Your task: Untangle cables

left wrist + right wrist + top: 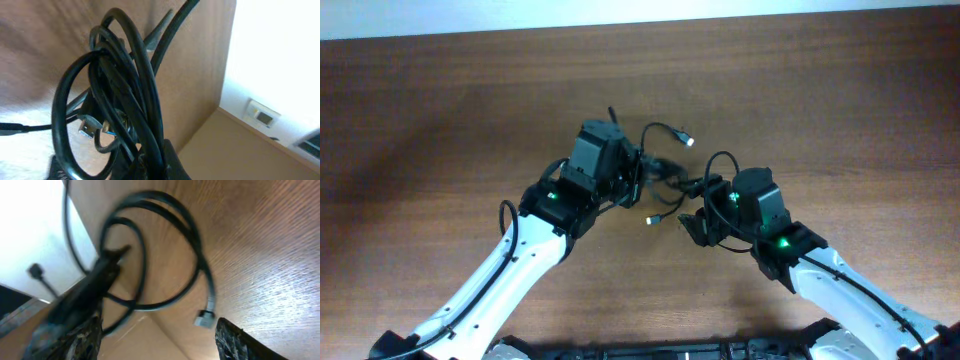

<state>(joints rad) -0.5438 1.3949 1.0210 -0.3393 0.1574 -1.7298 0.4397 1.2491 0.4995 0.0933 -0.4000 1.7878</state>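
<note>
The left fingers (pixel 172 165) were shut tight on the cables (pixel 662 178), gripping a knot of loops near the middle of the bench (pixel 440 110); the knot was lifted, not resting. To the right, the right fingers (pixel 237 342) stood wide with nothing between them, one of them through or beside a loop, I could not tell which.

The risk, as I judged it: if the right fingers closed on several strands at once, or pulled against a left grip pinching all three, the knot could tighten rather than open. A plug (pixel 204 317) could also snag in a loop.

The overhead view alone showed both arms and two plug ends splayed out of the bundle. Only the left wrist view showed how closely the loops crossed; only the right wrist view showed the wide gap and one loose loop ending in a plug
</note>
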